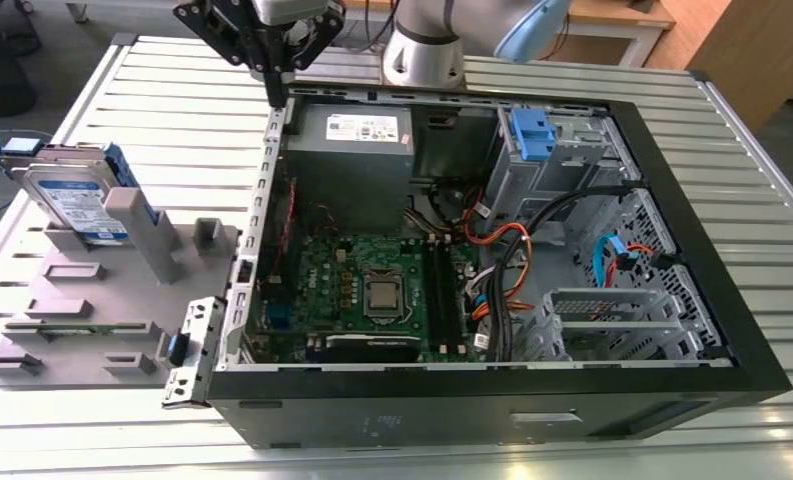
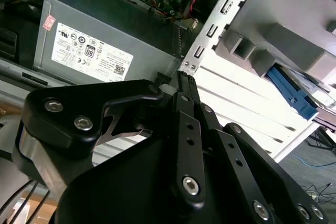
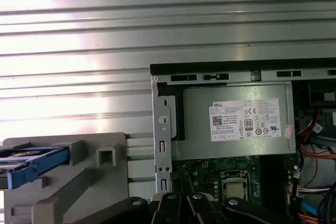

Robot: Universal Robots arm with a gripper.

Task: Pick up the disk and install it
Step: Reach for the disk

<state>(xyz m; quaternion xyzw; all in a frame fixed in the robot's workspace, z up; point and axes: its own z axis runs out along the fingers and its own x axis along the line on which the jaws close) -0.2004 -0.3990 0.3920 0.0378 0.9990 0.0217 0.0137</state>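
An open computer case lies on its side on a slatted metal table. Inside it are a green motherboard, a grey power supply with a white sticker, a metal drive cage with a blue tab, and a tangle of orange, black and blue cables.

Beside the case, at the exterior view's left, a grey fixture holds the disk on edge in one of its slots. The disk leans slightly. It is a flat silver drive with a white-and-blue label on its broad face and blue plastic rails along its sides.

The arm's black gripper hangs over the case's rim at the corner by the power supply, well apart from the disk. In the second wrist view the gripper's fingers are pressed together with nothing between them.
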